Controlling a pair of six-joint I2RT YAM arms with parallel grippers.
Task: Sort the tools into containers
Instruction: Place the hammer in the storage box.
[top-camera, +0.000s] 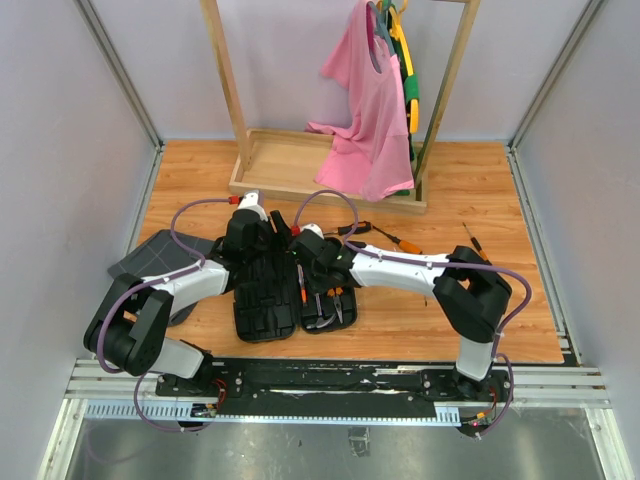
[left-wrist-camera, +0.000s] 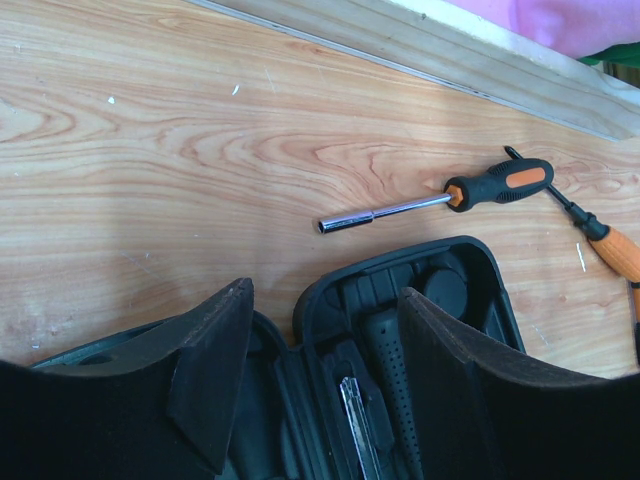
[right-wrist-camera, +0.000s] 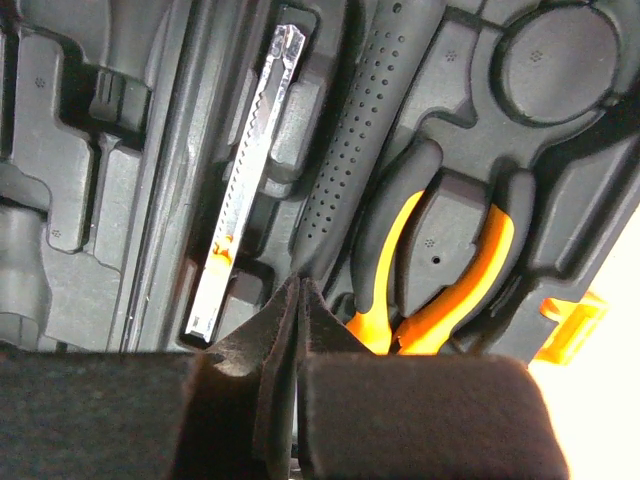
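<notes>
Surroundings: pale wooden clothes rack (top-camera: 300, 160) stands at the far side of the wood-grain bench (top-camera: 480, 310). A pink T-shirt (top-camera: 365, 110) hangs on it, w/ green and yellow hangers (top-camera: 408, 70) behind. Dark grey grid-patterned fabric (top-camera: 150, 255) lies at left, partly under the L arm. Both arms bend in over mid-bench and hide a good part of the case from above.

Loose on the bench:
- chrome-shafted screwdriver w/ orange-and-black handle (left-wrist-camera: 440, 198), just beyond the case's far end, not touching it
- orange-handled screwdriver (left-wrist-camera: 612, 248), to its right
- thin dark screwdriver (top-camera: 478, 243), further right, well apart

Container: black plastic hinged tool case (top-camera: 265, 300) lies open flat, two halves side by side. R half holds:
- slim steel strip w/ notched edge (right-wrist-camera: 245, 190) in a long slot by the hinge
- black handle w/ dotted grip (right-wrist-camera: 350, 150) next to it
- pliers w/ orange handles (right-wrist-camera: 460, 290) in the slot after
- small orange latch (right-wrist-camera: 570, 320) on the outer rim

L half contents: can't tell.

Left gripper (left-wrist-camera: 325, 295): fingers spread wide, nothing between, above the case's far end. Right gripper (right-wrist-camera: 297, 320): fingers pressed together, nothing seen between, low over the R half by the end of the dotted handle.

Textures: case is matt moulded plastic w/ rounded corners. Gripper pads are black and felt-like.
</notes>
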